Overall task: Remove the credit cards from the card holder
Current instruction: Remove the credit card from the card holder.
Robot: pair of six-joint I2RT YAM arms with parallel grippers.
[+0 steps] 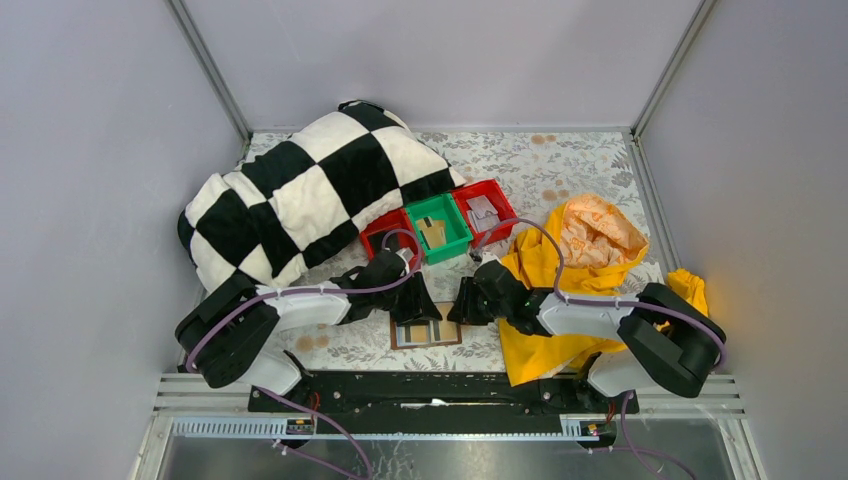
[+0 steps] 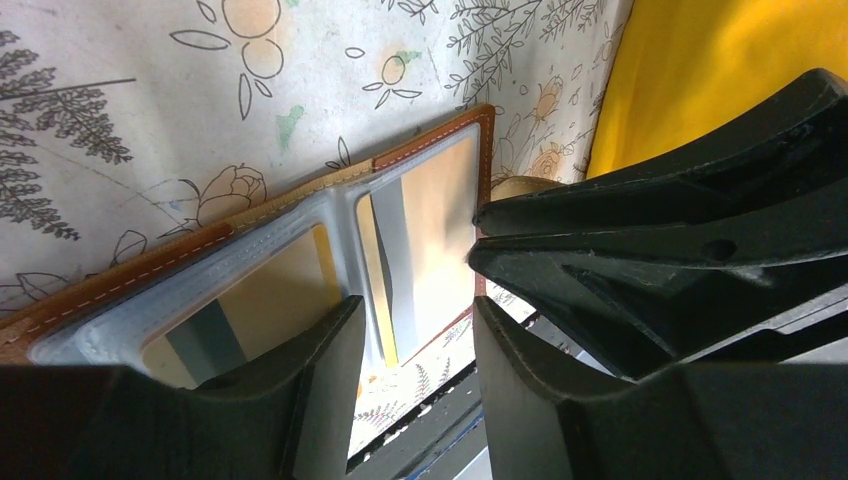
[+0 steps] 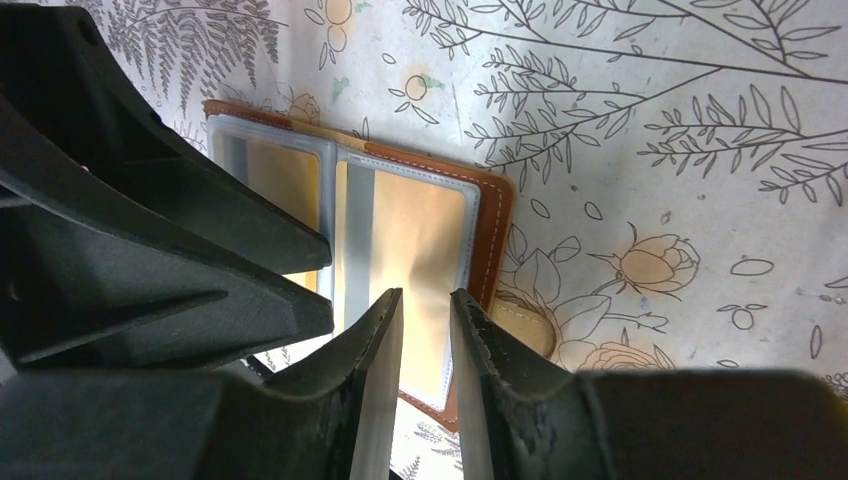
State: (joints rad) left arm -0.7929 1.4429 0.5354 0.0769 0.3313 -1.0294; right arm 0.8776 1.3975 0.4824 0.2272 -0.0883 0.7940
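Floral tablecloth bears an open card holder under left hand, right hand.

Brown card holder (grey inside), checkered blanket

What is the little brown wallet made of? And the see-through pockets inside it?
The wallet looks like brown leather, or maybe a fake kind: matte, with pale stitching along its edge. The pockets look like soft, shiny plastic with greyish rims, because the gold cards show right through them.
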